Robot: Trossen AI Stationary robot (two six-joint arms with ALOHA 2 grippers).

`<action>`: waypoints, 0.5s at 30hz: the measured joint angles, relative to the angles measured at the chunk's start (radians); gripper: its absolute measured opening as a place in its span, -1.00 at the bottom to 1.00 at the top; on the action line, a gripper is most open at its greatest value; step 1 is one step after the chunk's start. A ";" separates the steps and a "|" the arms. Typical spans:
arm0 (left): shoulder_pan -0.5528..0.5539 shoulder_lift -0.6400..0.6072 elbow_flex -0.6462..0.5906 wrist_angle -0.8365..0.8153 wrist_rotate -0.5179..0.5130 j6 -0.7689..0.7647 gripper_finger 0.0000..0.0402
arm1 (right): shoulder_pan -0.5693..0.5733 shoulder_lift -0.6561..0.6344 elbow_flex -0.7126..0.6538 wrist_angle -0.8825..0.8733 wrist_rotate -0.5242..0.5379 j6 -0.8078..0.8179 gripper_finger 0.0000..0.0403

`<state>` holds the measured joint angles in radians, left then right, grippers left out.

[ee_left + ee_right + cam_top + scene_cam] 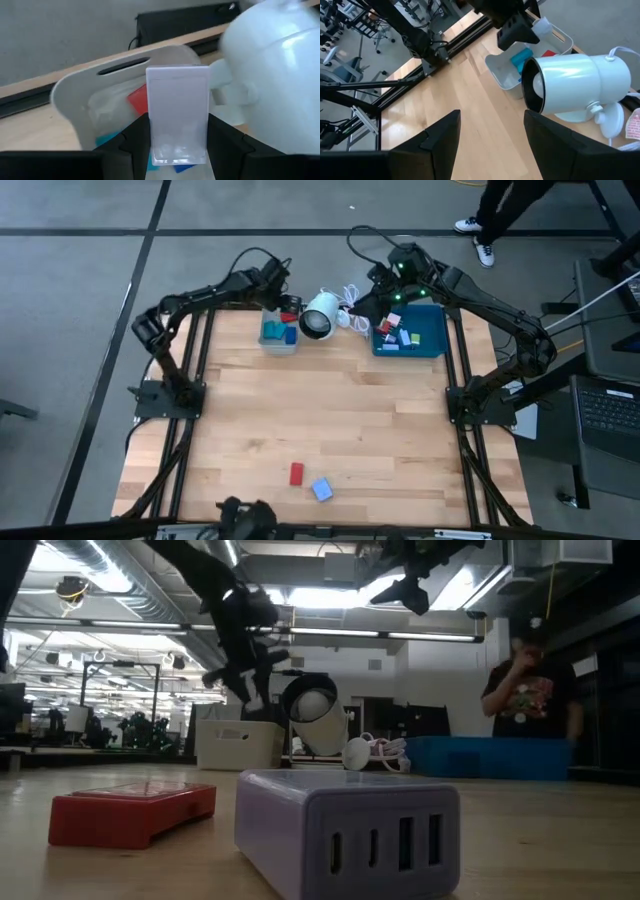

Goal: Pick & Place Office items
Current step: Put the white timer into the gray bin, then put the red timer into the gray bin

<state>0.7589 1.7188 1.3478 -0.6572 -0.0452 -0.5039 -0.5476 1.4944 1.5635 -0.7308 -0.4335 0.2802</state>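
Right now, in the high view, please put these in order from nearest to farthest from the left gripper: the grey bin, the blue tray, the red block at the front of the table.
1. The grey bin, directly below the left gripper, at the table's far edge.
2. The blue tray, far edge, toward the right arm's side.
3. The red block, near the front edge.

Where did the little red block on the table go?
In the high view, the red block lies on the table's near edge, right beside the light-blue block, far from both bins.
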 joint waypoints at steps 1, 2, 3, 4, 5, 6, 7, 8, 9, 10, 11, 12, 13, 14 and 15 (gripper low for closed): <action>0.012 0.011 -0.005 0.002 0.009 0.011 -0.25 | -0.001 0.000 0.000 0.002 0.000 0.000 0.12; 0.018 0.026 -0.007 0.007 0.019 0.021 -0.25 | -0.003 0.000 0.000 0.005 -0.001 0.000 0.12; 0.022 0.042 -0.008 0.005 0.034 0.032 -0.25 | -0.004 0.000 0.000 0.007 -0.004 -0.001 0.12; 0.024 0.057 -0.010 0.001 0.048 0.041 -0.25 | -0.006 0.000 0.000 0.008 -0.011 -0.001 0.12; 0.023 0.070 -0.011 0.005 0.061 0.048 -0.25 | -0.009 0.000 0.000 0.009 -0.017 -0.001 0.12; 0.021 0.078 -0.011 0.013 0.072 0.054 -0.25 | -0.012 0.000 0.000 0.011 -0.023 -0.001 0.12; 0.014 0.083 -0.011 0.020 0.074 0.061 -0.24 | -0.014 0.000 0.000 0.013 -0.026 -0.001 0.12; 0.008 0.087 -0.011 0.032 0.070 0.071 -0.17 | -0.016 0.000 0.000 0.012 -0.026 -0.001 0.12; 0.001 0.089 -0.010 0.043 0.069 0.081 -0.07 | -0.019 0.000 0.000 0.013 -0.027 0.000 0.12; -0.009 0.090 -0.010 0.052 0.065 0.095 0.05 | -0.021 0.000 0.000 0.013 -0.027 0.001 0.12; -0.019 0.090 -0.009 0.071 0.064 0.106 0.17 | -0.021 0.000 0.000 0.013 -0.027 0.008 0.12; -0.027 0.087 -0.004 0.084 0.064 0.111 0.27 | -0.022 0.000 0.000 0.013 -0.026 0.012 0.12; -0.035 0.082 0.002 0.085 0.062 0.112 0.37 | -0.023 0.000 0.000 0.013 -0.024 0.013 0.12; -0.042 0.077 0.012 0.078 0.058 0.113 0.45 | -0.023 0.000 0.000 0.013 -0.012 0.018 0.12; -0.049 0.072 0.022 0.072 0.055 0.113 0.51 | -0.023 0.000 0.000 0.013 -0.001 0.025 0.12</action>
<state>0.7099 1.7909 1.3703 -0.5850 0.0100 -0.3905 -0.5705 1.4944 1.5635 -0.7177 -0.4348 0.3051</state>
